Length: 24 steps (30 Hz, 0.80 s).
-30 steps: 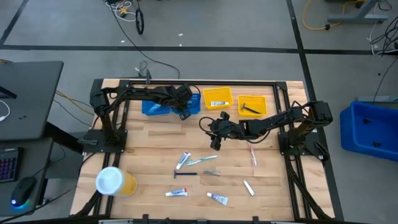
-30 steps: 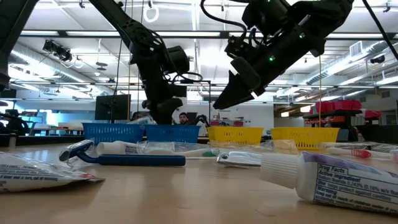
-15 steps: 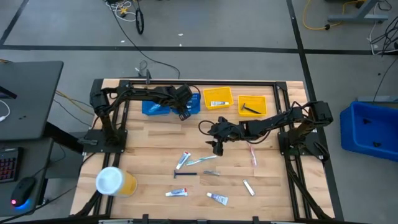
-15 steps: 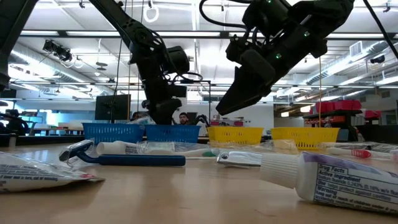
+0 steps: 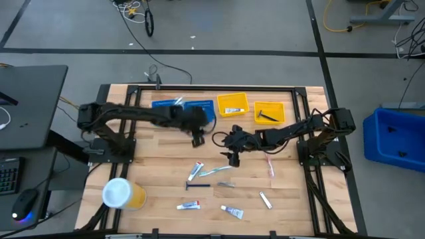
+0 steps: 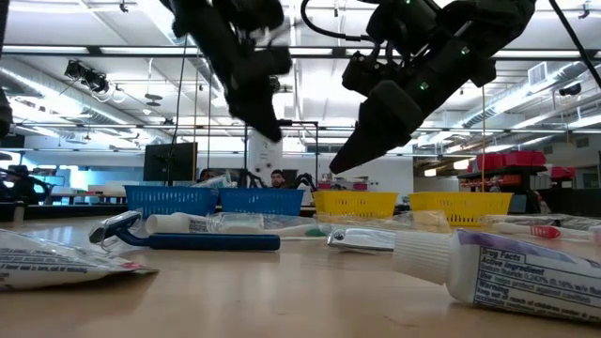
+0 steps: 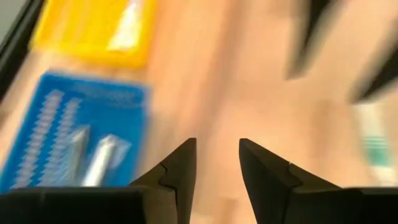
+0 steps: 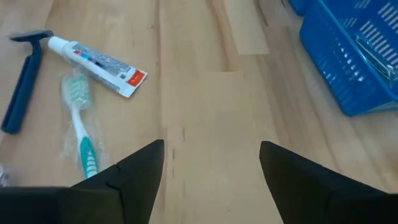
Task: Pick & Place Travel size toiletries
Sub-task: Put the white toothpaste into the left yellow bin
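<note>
Along the far edge of my wooden table [image 5: 153,166] sit four shallow trays in a row: two blue trays [image 5: 199,106] side by side, then two yellow trays [image 5: 232,104] beside them. A big yellow tub [image 5: 121,194] with a white lid stands at my near left corner. A dark desk [image 5: 26,106] stands off the table's left side, a blue bin [image 5: 398,136] on the floor to its right. Cables [image 5: 133,10] trail over the grey floor beyond.
</note>
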{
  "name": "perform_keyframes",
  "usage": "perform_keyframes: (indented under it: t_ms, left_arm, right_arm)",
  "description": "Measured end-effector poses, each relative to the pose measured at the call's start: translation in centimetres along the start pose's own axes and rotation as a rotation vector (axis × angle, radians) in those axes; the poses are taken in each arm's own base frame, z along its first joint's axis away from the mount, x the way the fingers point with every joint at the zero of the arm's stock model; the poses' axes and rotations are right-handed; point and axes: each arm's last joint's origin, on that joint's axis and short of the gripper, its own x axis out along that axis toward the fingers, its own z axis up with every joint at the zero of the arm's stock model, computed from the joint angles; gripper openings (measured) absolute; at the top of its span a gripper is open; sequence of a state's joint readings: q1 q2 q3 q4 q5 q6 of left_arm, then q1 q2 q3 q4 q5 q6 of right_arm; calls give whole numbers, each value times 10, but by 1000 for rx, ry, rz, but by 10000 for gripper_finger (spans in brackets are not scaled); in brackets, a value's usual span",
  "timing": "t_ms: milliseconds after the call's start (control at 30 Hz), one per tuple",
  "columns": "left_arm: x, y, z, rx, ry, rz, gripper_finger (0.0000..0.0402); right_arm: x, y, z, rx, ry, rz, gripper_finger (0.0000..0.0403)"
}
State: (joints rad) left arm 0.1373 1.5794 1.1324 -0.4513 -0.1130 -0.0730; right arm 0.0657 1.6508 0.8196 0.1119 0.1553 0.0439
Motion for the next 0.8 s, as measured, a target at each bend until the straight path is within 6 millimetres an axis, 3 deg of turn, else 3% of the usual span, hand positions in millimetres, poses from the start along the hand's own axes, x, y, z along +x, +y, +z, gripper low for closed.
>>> perform_keyframes:
  t_ms: [200, 400, 567, 800]
  left_arm:
    - [-21, -67, -9, 61, -28, -123, 126]
    - [-34, -121, -30, 31, -65, -89, 126]
    - [-45, -144, -41, -39, -128, -14, 126]
    - [-51, -155, -48, -81, -156, -2, 126]
  right_arm:
    - [-1, 7, -1, -19, 3, 45, 245]
    - [-1, 10, -1, 1, 1, 56, 241]
    - [-3, 15, -6, -19, 53, 66, 266]
    - [-8, 15, -31, -82, 304, -19, 303]
